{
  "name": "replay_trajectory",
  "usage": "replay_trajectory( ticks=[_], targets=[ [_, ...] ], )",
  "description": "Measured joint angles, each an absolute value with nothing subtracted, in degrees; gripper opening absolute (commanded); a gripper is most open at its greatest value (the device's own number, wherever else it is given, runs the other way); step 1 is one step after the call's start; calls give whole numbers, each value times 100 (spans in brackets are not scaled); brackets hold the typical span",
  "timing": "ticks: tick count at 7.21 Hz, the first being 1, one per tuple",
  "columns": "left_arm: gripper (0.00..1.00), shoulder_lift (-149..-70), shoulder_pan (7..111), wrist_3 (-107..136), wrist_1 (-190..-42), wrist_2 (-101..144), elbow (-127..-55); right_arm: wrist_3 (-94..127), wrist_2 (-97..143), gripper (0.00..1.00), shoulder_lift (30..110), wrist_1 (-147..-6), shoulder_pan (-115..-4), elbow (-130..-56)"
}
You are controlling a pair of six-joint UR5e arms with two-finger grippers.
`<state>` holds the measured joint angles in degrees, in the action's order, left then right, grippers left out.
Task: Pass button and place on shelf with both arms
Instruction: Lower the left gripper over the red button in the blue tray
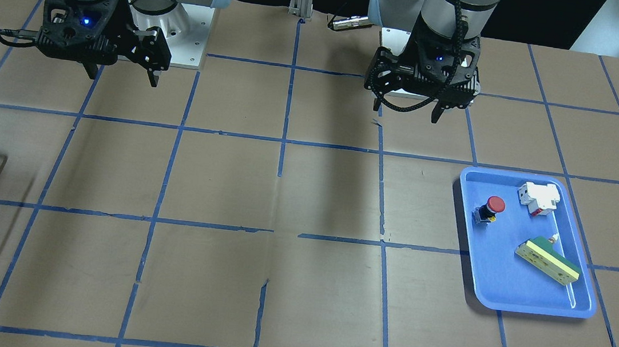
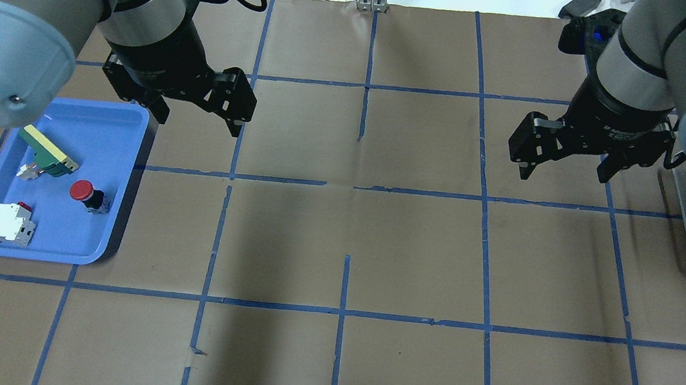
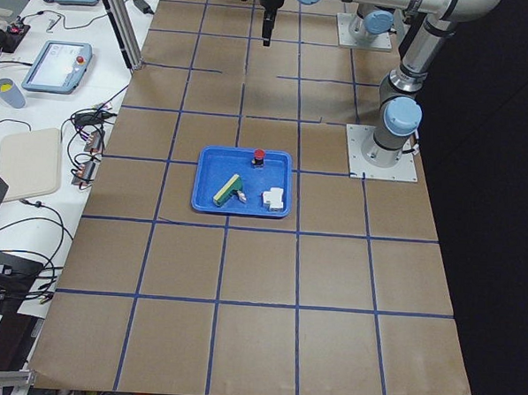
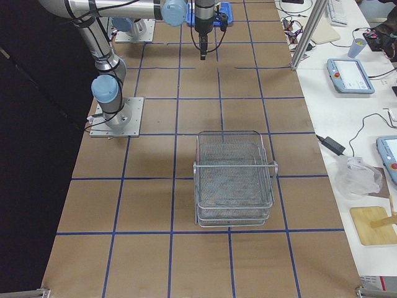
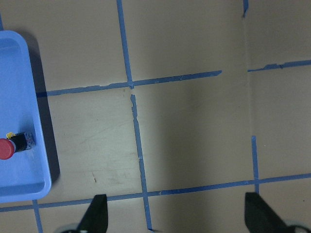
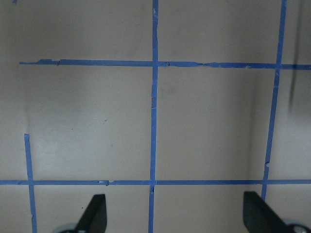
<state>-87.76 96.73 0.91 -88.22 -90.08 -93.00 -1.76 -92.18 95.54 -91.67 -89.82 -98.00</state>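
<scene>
A small push button with a round red cap and black body [image 2: 84, 193] rests in a blue plastic tray [image 2: 115, 136], near the tray wall facing mid-surface. A white block with a red tab [image 2: 4, 230] and a flat green-and-cream bar [image 2: 48, 152] share the tray. The tray sits on the left half of the brown, blue-taped surface [image 2: 352, 220], well in from its left edge. The silver wire-mesh shelf [image 4: 234, 180] stands on the right half. The left pincer [image 2: 197, 124] hangs above the surface beside the tray's far corner, fingers apart and empty. The right pincer [image 2: 563, 175] hangs near the shelf, fingers likewise apart, holding nothing.
</scene>
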Motion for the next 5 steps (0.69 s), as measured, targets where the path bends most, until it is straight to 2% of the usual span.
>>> replay_trajectory(
  ticks=[2,4,5],
  targets=[
    [100,-8771,9573,42,-8833,-9009,-9331,-174,-9214,100,9554,-9167,-8982,-9802],
    [100,-8803,8927,-64,-8831,-9003,-9430,-176,-9215,100,9554,-9169,-8980,-9807],
    [93,-8878,8367,-354,-8812,-8983,-9477,-181,-9213,100,9553,-9173,-8976,-9808]
  ],
)
